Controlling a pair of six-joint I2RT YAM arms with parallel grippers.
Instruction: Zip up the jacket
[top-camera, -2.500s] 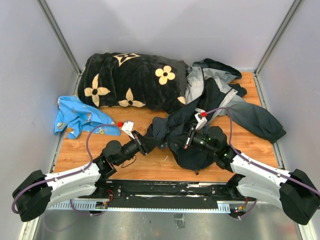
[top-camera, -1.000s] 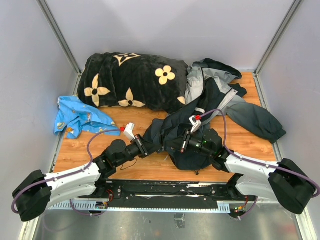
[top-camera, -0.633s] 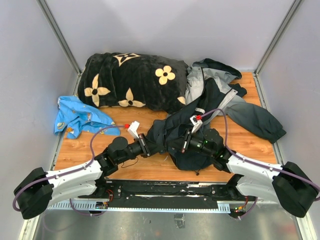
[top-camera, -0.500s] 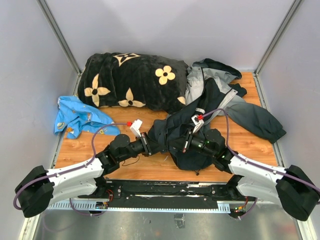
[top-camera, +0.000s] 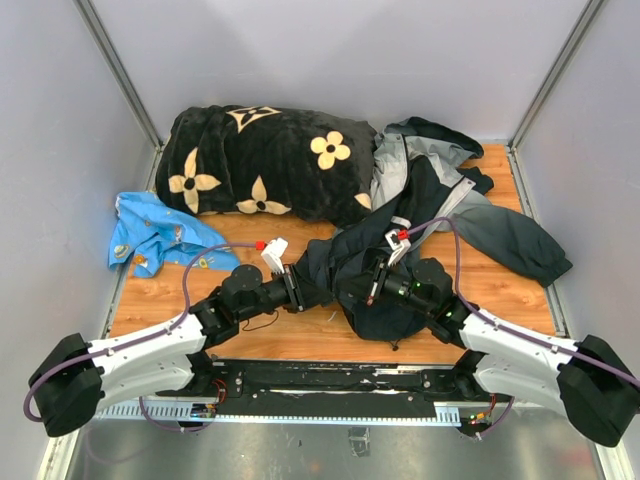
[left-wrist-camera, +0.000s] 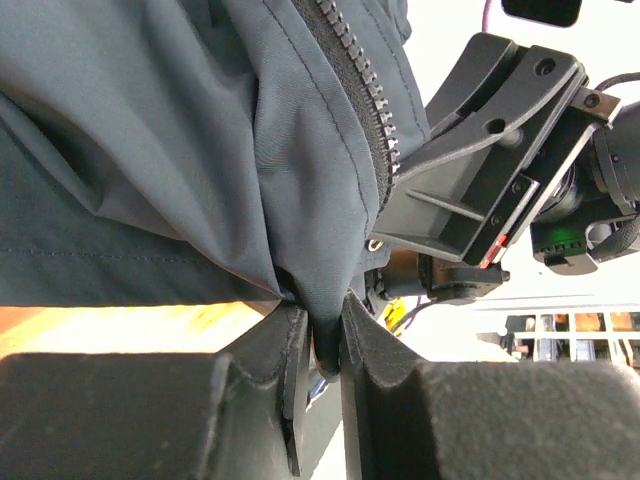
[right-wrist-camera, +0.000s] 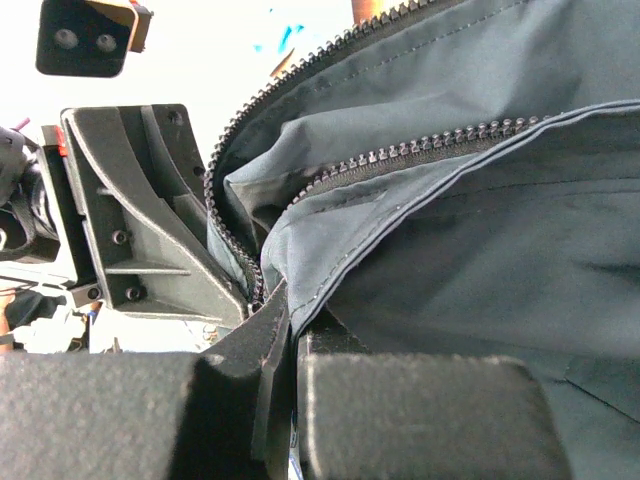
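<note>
The jacket lies crumpled at the right of the table, dark navy with a light grey part at the back, unzipped. My left gripper is shut on a fold of its dark fabric next to a row of zipper teeth. My right gripper is shut on the jacket's front edge beside the other zipper row. The two grippers face each other a few centimetres apart, each visible in the other's wrist view. The zipper slider is not visible.
A black plush blanket with cream flowers fills the back left. A small blue patterned cloth lies at the left. Grey walls enclose the wooden table on three sides. A jacket sleeve trails to the right.
My left arm has reached forward and to the right with its fold of jacket, closing the gap to my right gripper. The right gripper shifted slightly and kept its hold.
</note>
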